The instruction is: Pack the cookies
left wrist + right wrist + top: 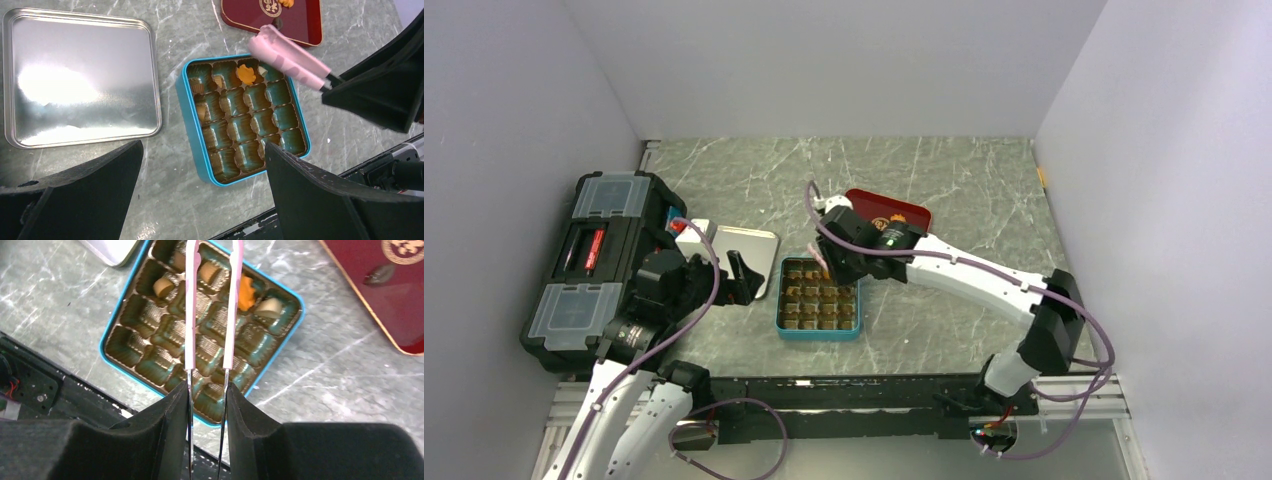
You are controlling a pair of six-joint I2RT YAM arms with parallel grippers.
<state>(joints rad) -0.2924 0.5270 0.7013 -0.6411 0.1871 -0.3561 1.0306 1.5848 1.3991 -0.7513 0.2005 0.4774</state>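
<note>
**Inspector:** Right gripper [206,405], nearest us. Condition?

**Clerk:** Jaws drawn partway in and clamped on the tongs [190,315]. The two pink blades stand apart and reach over the tin.

**Inspector:** Left gripper [734,275]?

**Clerk:** Jaws spread wide, holding nothing. It hangs above the table [944,180] at the lid's near right corner.

**Inspector:** Fixtures, largest first.

**Clerk:** Black toolbox [589,260] at the far left. Silver lid [80,80] lies flat, just beside the tin and not touching it. Red tray [300,25] sits beyond the tin, to the right. Teal tin [191,125] is open, in front of the arms.

**Inspector:** Cookies?

**Clerk:** In the tin's far row, an orange flower [245,74]. A cream lump [270,307] is in the far right corner compartment next to it. Three tan pieces [162,286] sit in separate compartments toward the far left. On the tray, a dark cookie [378,274] lies near the emblem. A second orange one [286,2] is cut off by the frame edge.
</note>
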